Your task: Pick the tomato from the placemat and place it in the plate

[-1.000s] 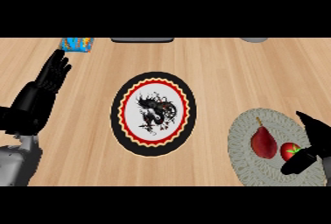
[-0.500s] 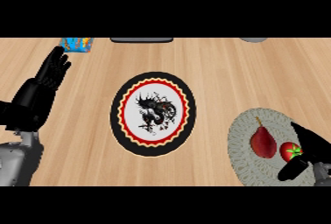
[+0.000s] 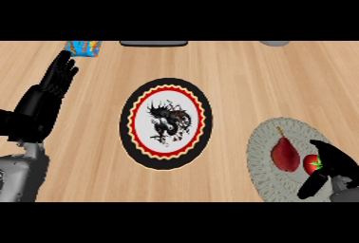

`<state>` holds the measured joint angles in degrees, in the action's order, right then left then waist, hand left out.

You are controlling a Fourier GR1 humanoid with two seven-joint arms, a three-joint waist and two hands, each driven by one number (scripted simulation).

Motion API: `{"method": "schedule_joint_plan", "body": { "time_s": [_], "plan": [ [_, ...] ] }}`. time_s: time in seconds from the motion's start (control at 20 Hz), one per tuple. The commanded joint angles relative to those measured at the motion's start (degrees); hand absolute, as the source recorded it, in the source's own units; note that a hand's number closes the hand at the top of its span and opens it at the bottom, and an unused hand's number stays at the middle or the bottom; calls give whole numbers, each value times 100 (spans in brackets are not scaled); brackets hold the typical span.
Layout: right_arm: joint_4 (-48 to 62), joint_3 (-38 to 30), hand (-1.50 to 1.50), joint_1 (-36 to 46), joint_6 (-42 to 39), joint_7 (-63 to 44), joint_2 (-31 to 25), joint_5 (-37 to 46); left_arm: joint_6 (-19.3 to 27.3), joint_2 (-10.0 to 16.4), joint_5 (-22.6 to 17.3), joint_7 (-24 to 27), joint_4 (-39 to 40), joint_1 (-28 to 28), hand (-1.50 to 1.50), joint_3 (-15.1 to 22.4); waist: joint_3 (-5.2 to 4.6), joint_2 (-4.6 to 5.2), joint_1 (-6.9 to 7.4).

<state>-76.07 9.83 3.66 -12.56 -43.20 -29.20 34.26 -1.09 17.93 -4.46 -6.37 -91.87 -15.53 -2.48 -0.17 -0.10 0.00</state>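
tomato (image 3: pixel 313 164) on right placemat (image 3: pixel 269 137) is bracketed by right hand (image 3: pixel 337 160), thumb and fingers spread, seemingly unclosed | plate (image 3: pixel 165 83) is set centre | left hand (image 3: pixel 59 79) is held left, fingers straight together

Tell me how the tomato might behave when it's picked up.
The tomato looks round and smooth, so it could roll or slip as the right hand closes. It lies close beside the pear on the placemat, so a nudge may knock the pear. Small beside the hand, probably light.

A dark red pear (image 3: pixel 284 155) lies at the lower right. A blue packet (image 3: pixel 83 47) sits at the wooden tabletop's (image 3: pixel 231 76) far-left edge.
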Motion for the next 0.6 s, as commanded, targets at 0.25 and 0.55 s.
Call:
{"method": "schedule_joint_plan", "body": {
  "time_s": [0.25, 0.55],
  "plan": [
    [545, 48, 150, 411, 1356, 910, 36, 1199, -221, -3, -38, 121, 146, -16, 0, -127, 19, 20, 31],
    [-2221, 776, 150, -2339, 2072, -433, 401, 2009, -92, 82, -5, -50, -284, 337, 0, -298, 1, -62, -221]
  ]
}}
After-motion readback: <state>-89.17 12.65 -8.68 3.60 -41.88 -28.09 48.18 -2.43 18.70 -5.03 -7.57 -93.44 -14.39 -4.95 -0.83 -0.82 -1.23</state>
